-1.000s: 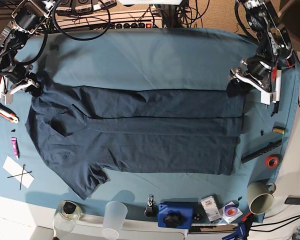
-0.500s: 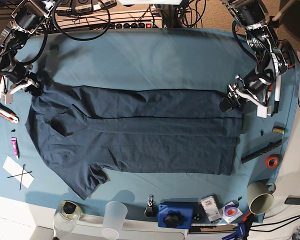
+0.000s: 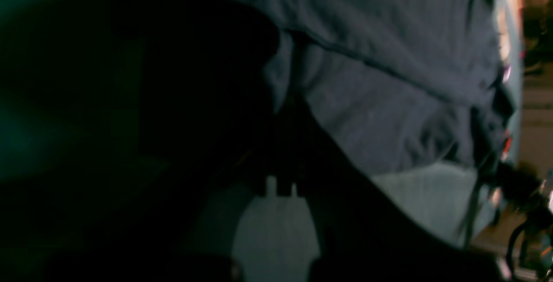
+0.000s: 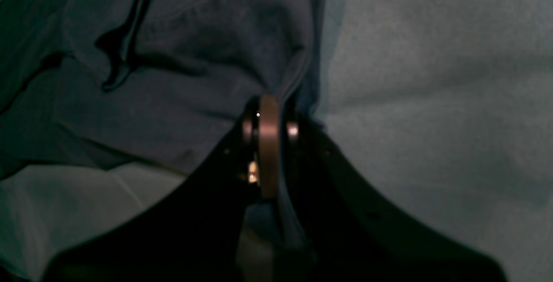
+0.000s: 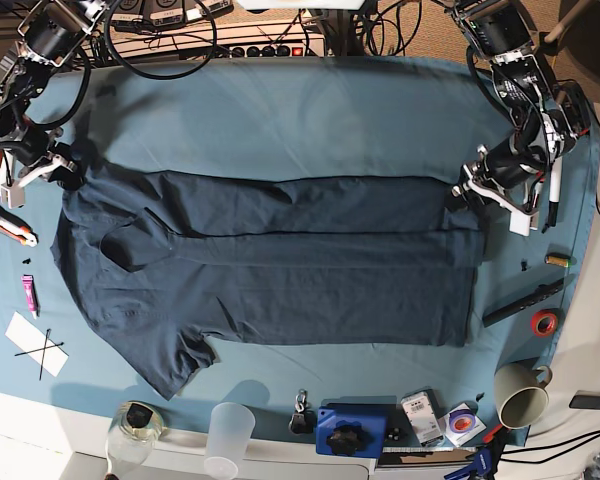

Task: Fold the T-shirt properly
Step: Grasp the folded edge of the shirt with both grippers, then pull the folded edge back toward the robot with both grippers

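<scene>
Teal table cloth (image 5: 310, 110): one T-shirt (image 5: 280, 270); left tool (image 5: 467, 190), right tool (image 5: 65, 172) each pinching it.

Table (image 5: 280, 110), covered by teal-blue cloth. Directly on it: T-shirt (image 5: 280, 265), dark navy, spread flat across centre, far long edge folded inward. Near edge: clear plastic cup (image 5: 229, 437), blue box (image 5: 356, 429), beige mug (image 5: 521, 394), red tape roll (image 5: 545, 322). Beside the collar end: white paper with black cross (image 5: 37, 345), pink marker (image 5: 29, 294).
</scene>
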